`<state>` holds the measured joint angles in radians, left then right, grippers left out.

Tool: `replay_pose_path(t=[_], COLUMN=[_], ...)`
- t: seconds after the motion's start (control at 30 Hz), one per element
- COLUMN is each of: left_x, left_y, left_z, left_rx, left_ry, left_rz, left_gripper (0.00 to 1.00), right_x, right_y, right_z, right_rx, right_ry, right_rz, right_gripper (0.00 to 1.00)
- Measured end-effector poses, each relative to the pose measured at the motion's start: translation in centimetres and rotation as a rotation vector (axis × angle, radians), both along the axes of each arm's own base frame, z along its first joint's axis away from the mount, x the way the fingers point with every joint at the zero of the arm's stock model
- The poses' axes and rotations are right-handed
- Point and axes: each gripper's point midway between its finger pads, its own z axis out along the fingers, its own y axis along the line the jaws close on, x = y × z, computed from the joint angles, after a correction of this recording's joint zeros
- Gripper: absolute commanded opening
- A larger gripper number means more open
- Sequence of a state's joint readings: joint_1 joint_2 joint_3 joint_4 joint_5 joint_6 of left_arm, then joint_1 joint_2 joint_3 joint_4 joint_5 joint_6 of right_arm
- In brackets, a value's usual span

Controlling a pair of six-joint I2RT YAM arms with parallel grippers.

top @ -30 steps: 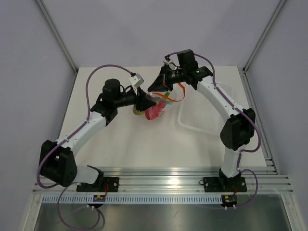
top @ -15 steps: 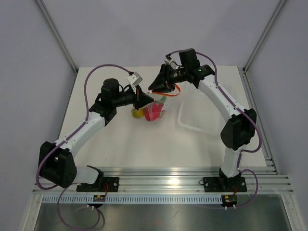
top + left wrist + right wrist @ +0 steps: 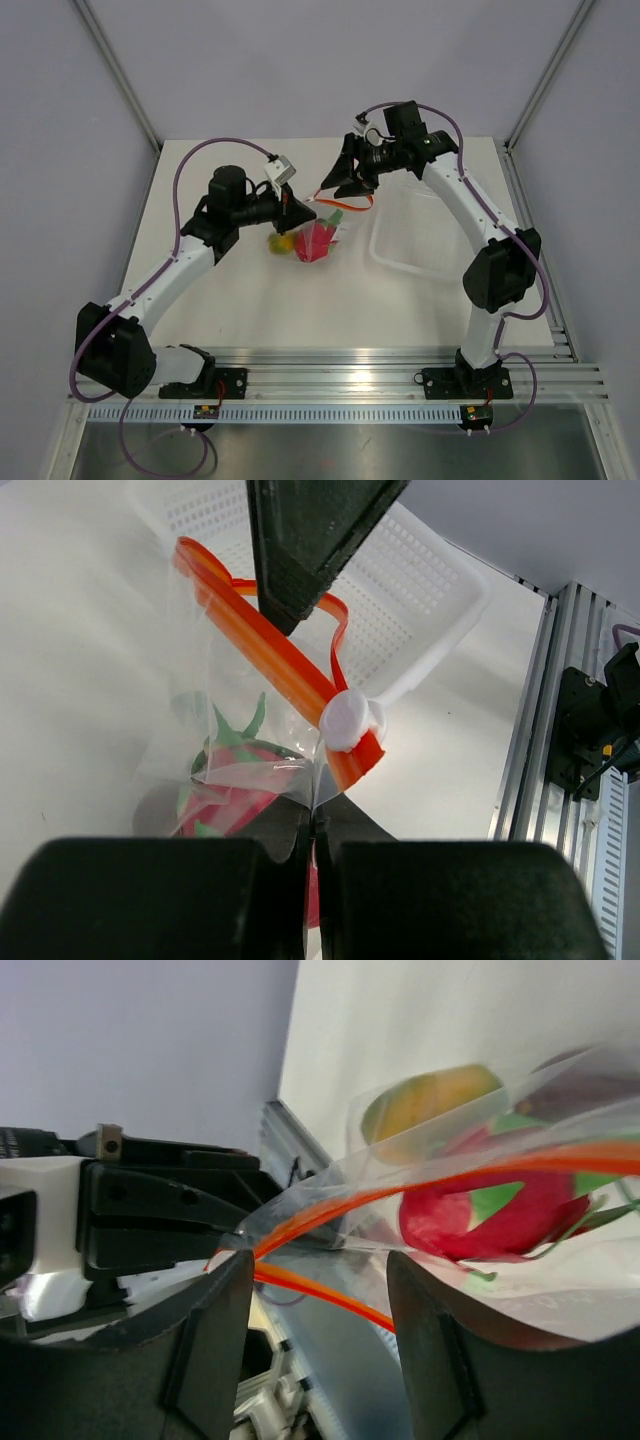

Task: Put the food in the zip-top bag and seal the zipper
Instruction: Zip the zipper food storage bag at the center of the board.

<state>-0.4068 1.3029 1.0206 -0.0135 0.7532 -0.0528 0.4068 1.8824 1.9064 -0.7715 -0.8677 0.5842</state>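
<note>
Pinching zip-top bag [image 3: 215, 695] edge, left tool [image 3: 315, 825] pressed together; right tool [image 3: 320, 1270] spread, zipper [image 3: 272, 658] running between its fingers

The left arm [image 3: 170, 272] and right arm [image 3: 455, 195] share one build: white links between bulky black joint housings [image 3: 497, 272], with a purple cable [image 3: 188, 170] looping alongside each. The left gripper [image 3: 310, 210] and right gripper [image 3: 335, 190] are matte black wedges. The base plates [image 3: 217, 384] are black.
</note>
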Motion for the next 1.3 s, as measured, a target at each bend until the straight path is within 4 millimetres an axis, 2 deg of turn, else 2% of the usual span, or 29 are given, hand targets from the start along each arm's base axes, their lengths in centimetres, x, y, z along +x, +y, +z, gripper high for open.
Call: replay_pose_path(t=[0.13,0.17,0.23,0.3,0.33,0.37,0.5,0.57,0.63,0.77,1.0,1.13,1.17,1.3], left_x=[0.0,0.1,0.5,0.8,0.9,0.8,0.5,0.5,0.4,0.3,0.3,0.3,0.3,0.4], left_y=[0.7,0.9,1.3,1.6,1.8,1.8,1.9,1.9,1.9,1.8,1.8,1.8,1.8,1.9], left_z=[-0.6,-0.7,-0.7,-0.6,-0.6,-0.6,-0.3,-0.2,-0.3,-0.4,-0.4,-0.4,-0.4,-0.5], left_rx=[0.016,0.021,0.025,0.027,0.029,0.031,0.035,0.035,0.036,0.036,0.036,0.036,0.036,0.035], left_ry=[0.038,0.053,0.078,0.093,0.100,0.110,0.128,0.136,0.142,0.150,0.150,0.151,0.151,0.153], left_rz=[-0.004,-0.003,-0.002,-0.003,-0.002,-0.004,-0.014,-0.019,-0.024,-0.030,-0.031,-0.031,-0.031,-0.032], left_gripper=[0.00,0.00,0.00,0.00,0.00,0.00,0.00,0.00,0.00,0.00,0.00,0.00,0.00,0.00], right_x=[0.1,0.1,-0.2,-0.8,-1.6,-2.3,-4.8,-4.7,-4.2,-3.3,-2.5,-2.1,-2.1,-2.0], right_y=[-1.5,-1.9,-2.5,-3.0,-3.2,-3.3,-2.5,-1.4,-0.1,1.8,4.4,4.7,4.7,4.8], right_z=[-0.7,-0.7,-0.1,0.8,1.3,1.6,4.4,6.2,7.1,5.9,2.6,2.1,2.0,1.7], right_rx=[-0.117,-0.144,-0.172,-0.174,-0.172,-0.168,-0.129,-0.115,-0.109,-0.127,-0.177,-0.190,-0.192,-0.192], right_ry=[-0.150,-0.201,-0.309,-0.486,-0.581,-0.656,-1.056,-1.214,-1.342,-1.444,-1.477,-1.484,-1.486,-1.482], right_rz=[0.018,0.023,0.048,0.082,0.106,0.125,0.239,0.283,0.322,0.393,0.539,0.572,0.576,0.583], right_gripper=[0.58,0.53,0.51,0.54,0.60,0.62,0.62,0.62,0.62,0.64,0.66,0.57,0.52,0.45])
